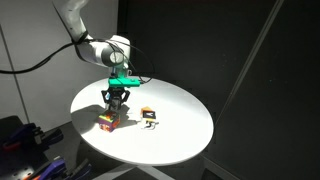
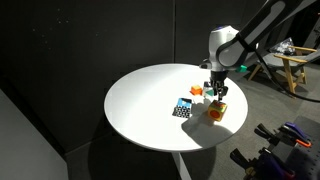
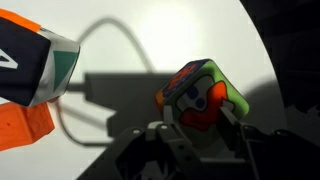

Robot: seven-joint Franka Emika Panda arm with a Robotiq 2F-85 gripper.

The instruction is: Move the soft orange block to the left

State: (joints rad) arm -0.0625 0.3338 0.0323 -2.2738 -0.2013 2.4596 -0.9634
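**A:** Orange-red foam by the look of it, patched green and blue. The soft orange block [image 3: 200, 95] sat on the white table [image 1: 180, 125] near its rim, directly under the gripper [image 1: 113, 106].

**B:** Hand state?

**A:** Narrowly parted, both fingers above the block. Wrist view put them over its top. They were not actually pinching.

**B:** Neighbours?

**A:** Orange-topped white block [image 1: 149, 115] a little apart, blue-and-white cube [image 2: 183, 108] further in. Neither touched the target.

**B:** So how was the step best done?

**A:** My judgement: lower around it, then close only until the faces dimple, because a soft body squashes and can squirm out if crushed. The block looked tilted in the wrist view, so a square seat ought to be confirmed first. Then lift just clear, carry it left in a level line that keeps off the rim, and set it down flat before opening.
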